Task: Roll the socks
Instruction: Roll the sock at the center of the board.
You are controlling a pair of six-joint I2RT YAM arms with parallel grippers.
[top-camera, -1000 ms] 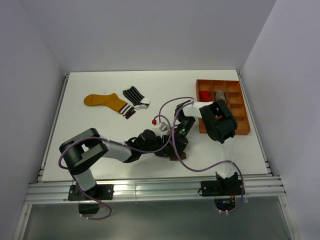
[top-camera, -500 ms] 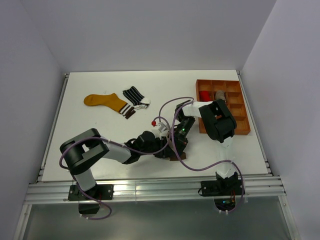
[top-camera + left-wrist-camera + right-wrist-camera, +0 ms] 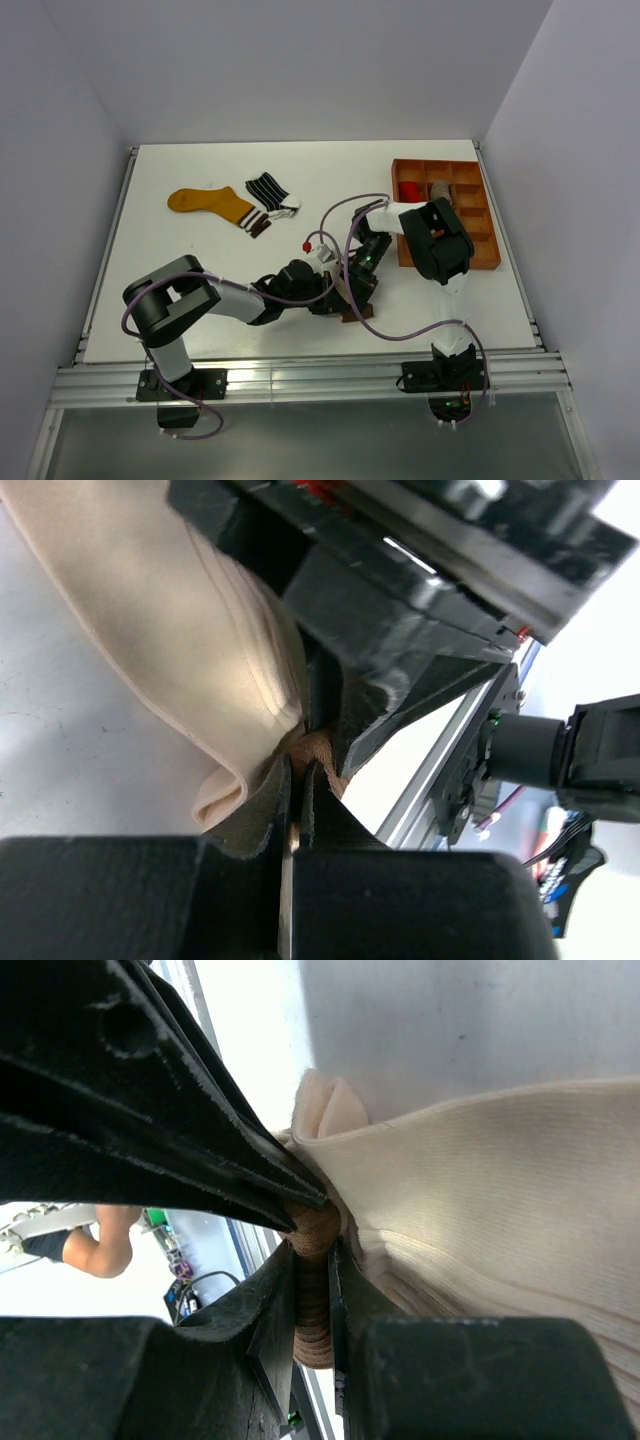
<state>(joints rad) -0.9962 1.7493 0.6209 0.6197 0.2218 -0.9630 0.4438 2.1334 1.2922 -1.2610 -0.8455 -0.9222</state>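
Note:
A cream sock with a brown end (image 3: pixel 353 312) lies near the table's front middle, mostly hidden under both grippers. My left gripper (image 3: pixel 333 292) is shut on its brown edge, seen pinched between the fingers in the left wrist view (image 3: pixel 300 770), with the cream fabric (image 3: pixel 190 650) folded beside it. My right gripper (image 3: pixel 357 283) is shut on the same brown end (image 3: pixel 315 1290), next to the cream ribbed body (image 3: pixel 480 1250). A mustard-yellow sock (image 3: pixel 210 203) and a black sock with white stripes (image 3: pixel 270 192) lie flat at the back left.
An orange-brown compartment tray (image 3: pixel 478 235) stands at the right, with a red item (image 3: pixel 409 189) and a grey-brown roll (image 3: pixel 439 189) in its back compartments. The two arms cross close together at the front. The metal rail (image 3: pixel 300 380) runs along the near edge.
The left gripper has just closed on the cream sock and the right gripper stays closed on it; the left arm has shifted very slightly. The other socks have not moved.

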